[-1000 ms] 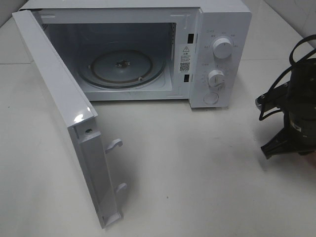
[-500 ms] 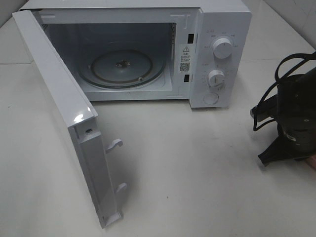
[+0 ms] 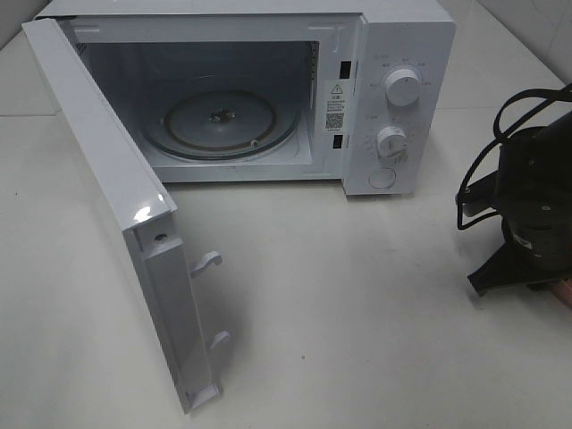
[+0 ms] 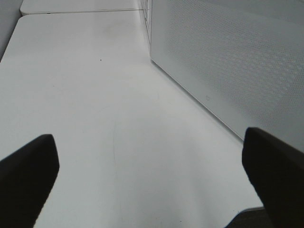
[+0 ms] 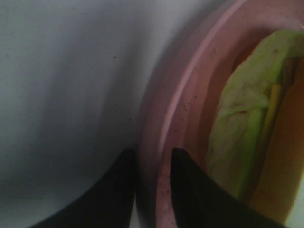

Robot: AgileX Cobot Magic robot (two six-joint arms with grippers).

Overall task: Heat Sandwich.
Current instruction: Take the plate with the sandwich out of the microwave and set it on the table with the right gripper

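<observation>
The sandwich point(image 5: 244, 128), with green and yellow layers showing, lies on a round pink plate point(image 5: 190, 90). In the right wrist view my right gripper point(image 5: 153, 153) has one finger on each side of the plate's rim, closed on it. In the high view only my right arm point(image 3: 532, 206) and a sliver of the plate point(image 3: 565, 291) show at the right edge. My left gripper point(image 4: 152, 175) is open and empty above the table beside the microwave's door panel point(image 4: 228, 61). It is out of the high view.
The white microwave point(image 3: 402, 89) stands at the back, with its door point(image 3: 116, 223) swung open to the left and toward the front. Its glass turntable point(image 3: 223, 121) is bare. Its knobs point(image 3: 402, 88) are on the right side.
My right arm has shifted slightly left and lower at the table's right edge. The microwave and door have not moved.
</observation>
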